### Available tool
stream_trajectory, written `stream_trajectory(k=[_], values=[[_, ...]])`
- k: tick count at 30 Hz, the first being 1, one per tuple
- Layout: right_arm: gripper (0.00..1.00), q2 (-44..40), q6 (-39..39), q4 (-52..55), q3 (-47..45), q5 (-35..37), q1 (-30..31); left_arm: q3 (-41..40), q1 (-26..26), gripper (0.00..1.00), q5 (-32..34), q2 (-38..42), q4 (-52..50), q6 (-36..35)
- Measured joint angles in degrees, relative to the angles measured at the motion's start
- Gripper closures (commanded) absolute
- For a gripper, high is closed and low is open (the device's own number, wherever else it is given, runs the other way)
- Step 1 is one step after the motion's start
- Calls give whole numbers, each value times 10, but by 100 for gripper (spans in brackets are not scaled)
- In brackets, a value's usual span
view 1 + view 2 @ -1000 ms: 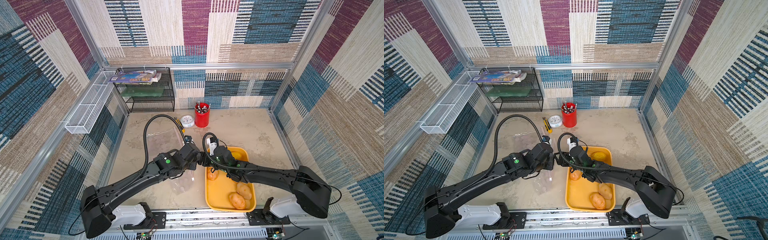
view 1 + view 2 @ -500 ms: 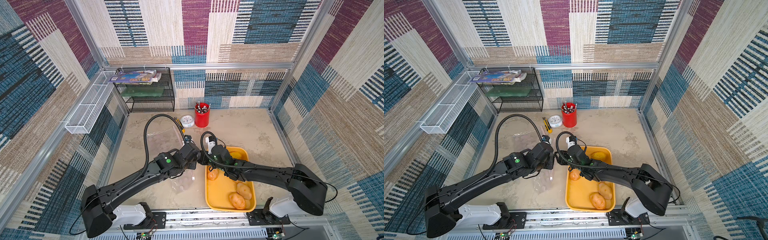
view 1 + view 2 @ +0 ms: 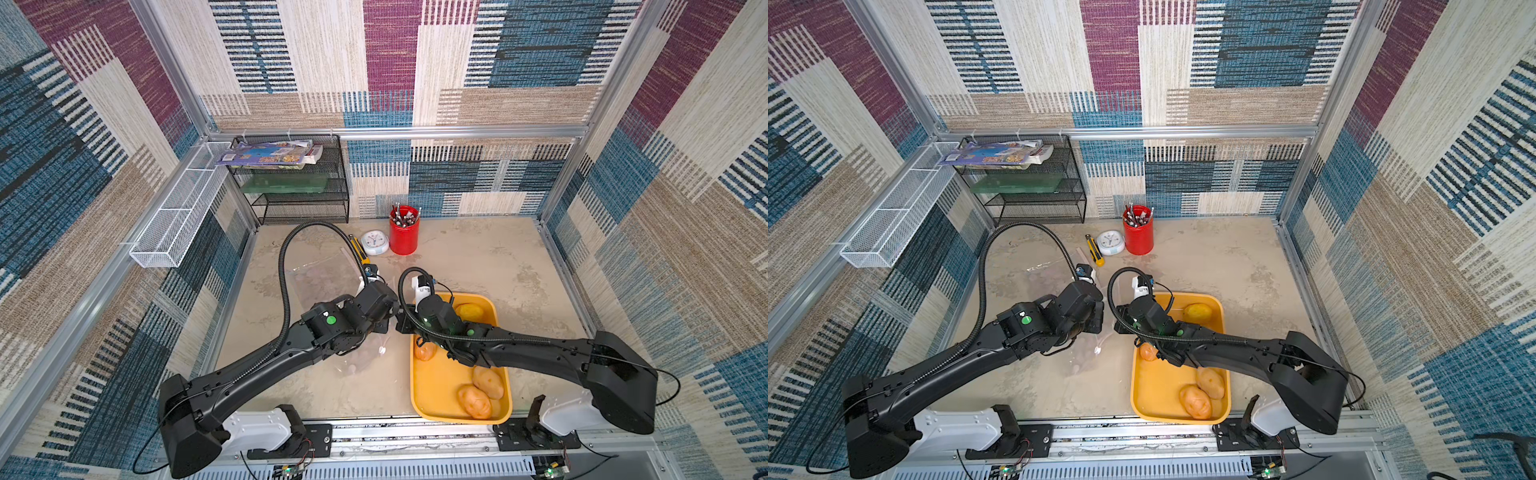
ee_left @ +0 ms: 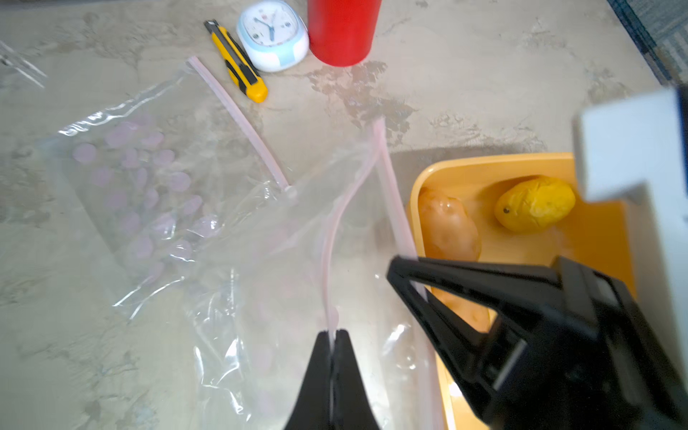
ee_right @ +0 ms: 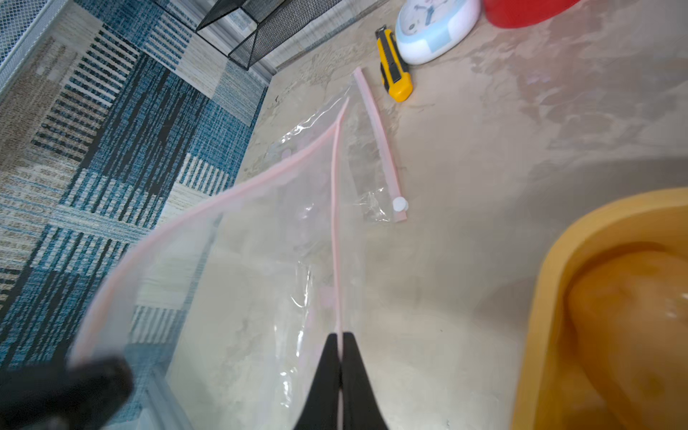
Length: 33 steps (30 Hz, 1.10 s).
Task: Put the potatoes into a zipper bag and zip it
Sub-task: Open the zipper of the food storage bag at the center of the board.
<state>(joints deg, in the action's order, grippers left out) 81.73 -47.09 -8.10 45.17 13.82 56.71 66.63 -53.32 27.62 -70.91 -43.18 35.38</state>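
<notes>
**Left claw** (image 4: 332, 335): pressed together on one pink zipper lip of the clear zipper bag (image 4: 260, 298). The bag's mouth runs lengthwise along the yellow tray's (image 4: 484, 161) long rim and just beside it. The bag's body trails over the desk (image 3: 478, 257), away from the tray.

**Right claw** (image 5: 340, 337): pinching the opposite lip, the one nearer the tray.

**Potatoes** (image 3: 488, 381): those visible lie in the tray, none in the bag. The nearest sits just across the rim from the right claw, so that arm seems better placed to fetch.

**Beyond the tray's far corner:** a second bag (image 4: 141, 178), a utility knife (image 4: 236, 61) and a clock (image 4: 271, 35).
</notes>
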Motion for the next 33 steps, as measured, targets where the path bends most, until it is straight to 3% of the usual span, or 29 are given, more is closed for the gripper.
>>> stream_trajectory(k=[6,12,24,33], values=[[99,-49,-17,68,-25,103,23,16,-4,100,31,10,-26,-5],[99,-61,-21,94,-37,143,34,31,-12,100,36,12,-37,-12],[97,-38,-14,125,-16,168,63,43,-19,100,42,28,-37,-42],[88,-56,-9,131,-19,168,67,48,-19,100,34,23,-20,-58]])
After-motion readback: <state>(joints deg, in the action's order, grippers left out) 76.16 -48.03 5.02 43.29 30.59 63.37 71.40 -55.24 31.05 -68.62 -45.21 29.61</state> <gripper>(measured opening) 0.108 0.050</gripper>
